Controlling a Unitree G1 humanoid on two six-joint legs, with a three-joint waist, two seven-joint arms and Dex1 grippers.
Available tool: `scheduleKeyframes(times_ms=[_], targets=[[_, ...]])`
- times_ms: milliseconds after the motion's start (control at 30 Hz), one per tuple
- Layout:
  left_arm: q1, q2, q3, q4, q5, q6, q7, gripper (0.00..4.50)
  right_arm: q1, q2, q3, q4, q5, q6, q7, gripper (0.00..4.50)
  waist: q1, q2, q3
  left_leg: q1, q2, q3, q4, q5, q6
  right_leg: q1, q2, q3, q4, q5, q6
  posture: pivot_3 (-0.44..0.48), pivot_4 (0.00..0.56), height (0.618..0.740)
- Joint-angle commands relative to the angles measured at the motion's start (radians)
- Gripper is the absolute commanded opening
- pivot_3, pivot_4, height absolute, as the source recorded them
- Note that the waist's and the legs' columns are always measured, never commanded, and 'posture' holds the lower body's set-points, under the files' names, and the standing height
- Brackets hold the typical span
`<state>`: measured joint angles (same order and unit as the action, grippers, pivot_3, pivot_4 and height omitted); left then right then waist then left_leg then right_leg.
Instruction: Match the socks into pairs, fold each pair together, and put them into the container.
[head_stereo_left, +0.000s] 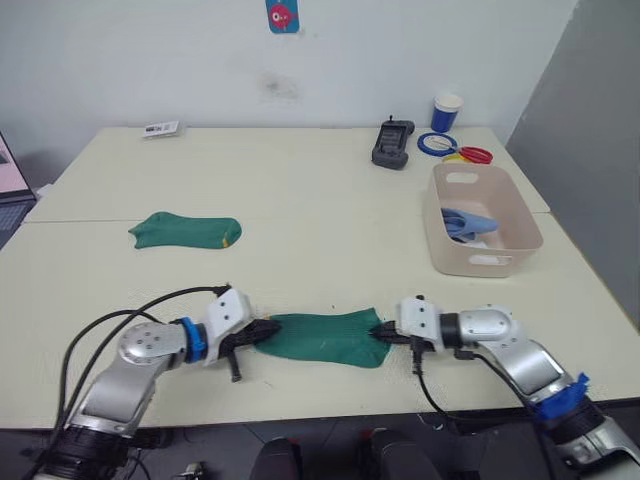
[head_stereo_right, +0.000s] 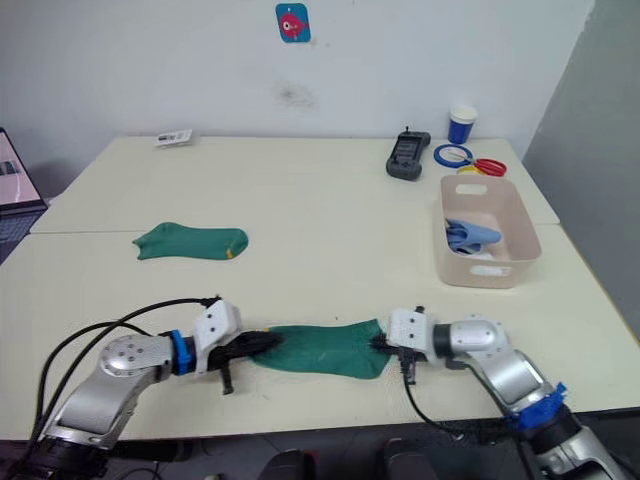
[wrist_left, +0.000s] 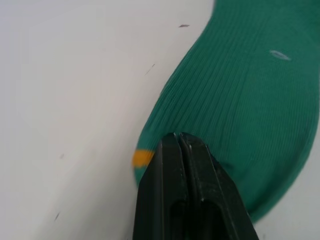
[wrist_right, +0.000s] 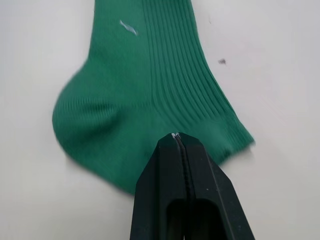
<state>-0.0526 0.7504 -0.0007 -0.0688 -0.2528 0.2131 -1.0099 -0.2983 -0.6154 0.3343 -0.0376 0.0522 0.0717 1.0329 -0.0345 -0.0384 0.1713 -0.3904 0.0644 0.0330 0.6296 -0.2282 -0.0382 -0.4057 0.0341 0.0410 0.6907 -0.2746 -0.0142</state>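
A dark green sock (head_stereo_left: 322, 336) lies flat near the table's front edge, stretched between both grippers. My left gripper (head_stereo_left: 268, 331) is shut on its toe end, beside the yellow mark (wrist_left: 143, 158). At the cuff end, my right gripper (head_stereo_left: 381, 334) is shut on the sock's edge (wrist_right: 150, 90). The second green sock (head_stereo_left: 185, 231) lies alone at mid-left, its yellow mark pointing right. The pink-beige container (head_stereo_left: 470, 262) stands at the right and holds a light blue sock (head_stereo_left: 468, 222) over something white.
Behind the container sit a black device (head_stereo_left: 393, 143), a blue-and-white cup (head_stereo_left: 446, 110), a blue ring (head_stereo_left: 437, 144) and a red ring (head_stereo_left: 477, 155). A small card (head_stereo_left: 160, 128) lies at the far left. A laptop edge (head_stereo_left: 10, 190) shows at the left.
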Motion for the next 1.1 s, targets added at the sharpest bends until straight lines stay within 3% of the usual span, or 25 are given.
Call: scheduleKeyframes(times_ms=[33, 200, 400, 567, 767, 867, 1100], targets=[[0.044, 0.017, 0.055, -0.047, -0.073, 0.021, -0.037, 0.04, 0.018, -0.018, -0.051, -0.057, 0.063, 0.036, 0.025, 0.0, 0.0, 0.0, 0.0, 0.0, 0.0, 0.0, 0.0, 0.0, 0.0, 0.0, 0.0, 0.0, 0.0, 0.0, 0.0, 0.0, 0.15, 0.74], [0.103, 0.034, 0.074, -0.191, -0.133, 0.035, -0.08, 0.04, -0.023, 0.04, -0.066, -0.175, 0.185, 0.143, 0.045, 0.0, 0.0, 0.0, 0.0, -0.001, 0.001, -0.001, 0.0, 0.0, 0.0, -0.001, 0.0, 0.0, 0.0, 0.0, 0.0, 0.0, 0.15, 0.74], [0.112, 0.025, -0.007, -0.202, -0.052, 0.038, -0.052, 0.04, -0.054, 0.075, 0.062, -0.109, 0.077, 0.109, 0.053, 0.0, 0.002, 0.0, 0.0, -0.002, 0.0, 0.0, 0.0, 0.0, 0.0, -0.001, 0.0, 0.0, -0.001, 0.0, 0.0, 0.0, 0.15, 0.74], [0.136, 0.049, -0.017, -0.163, -0.001, 0.029, -0.035, 0.04, -0.042, 0.038, 0.097, -0.033, -0.001, 0.05, 0.064, 0.0, 0.003, 0.0, 0.0, -0.004, 0.0, 0.0, 0.0, 0.0, 0.0, -0.002, 0.0, 0.0, -0.001, 0.0, 0.0, 0.0, 0.15, 0.74], [0.197, 0.081, 0.033, -0.133, -0.017, 0.043, -0.039, 0.04, 0.018, -0.057, 0.055, -0.057, 0.009, 0.011, 0.104, 0.0, 0.003, 0.0, -0.001, -0.002, 0.0, 0.0, 0.0, 0.0, 0.0, -0.001, 0.0, 0.0, -0.001, -0.001, -0.001, 0.0, 0.15, 0.74], [0.217, 0.079, 0.07, -0.146, -0.066, 0.072, -0.046, 0.04, 0.047, -0.092, 0.012, -0.08, 0.041, 0.011, 0.112, 0.0, 0.002, 0.0, -0.001, -0.001, 0.0, 0.0, 0.0, 0.0, 0.0, -0.001, -0.001, 0.0, -0.001, -0.001, -0.001, 0.0, 0.15, 0.74], [0.201, 0.015, 0.241, -0.246, -0.32, 0.272, 0.023, 0.04, 0.066, -0.041, -0.143, -0.251, 0.245, 0.213, 0.035, 0.0, 0.001, -0.001, 0.0, -0.001, 0.001, -0.001, 0.0, 0.0, 0.0, -0.001, 0.0, -0.001, 0.0, -0.001, -0.001, 0.0, 0.15, 0.74]])
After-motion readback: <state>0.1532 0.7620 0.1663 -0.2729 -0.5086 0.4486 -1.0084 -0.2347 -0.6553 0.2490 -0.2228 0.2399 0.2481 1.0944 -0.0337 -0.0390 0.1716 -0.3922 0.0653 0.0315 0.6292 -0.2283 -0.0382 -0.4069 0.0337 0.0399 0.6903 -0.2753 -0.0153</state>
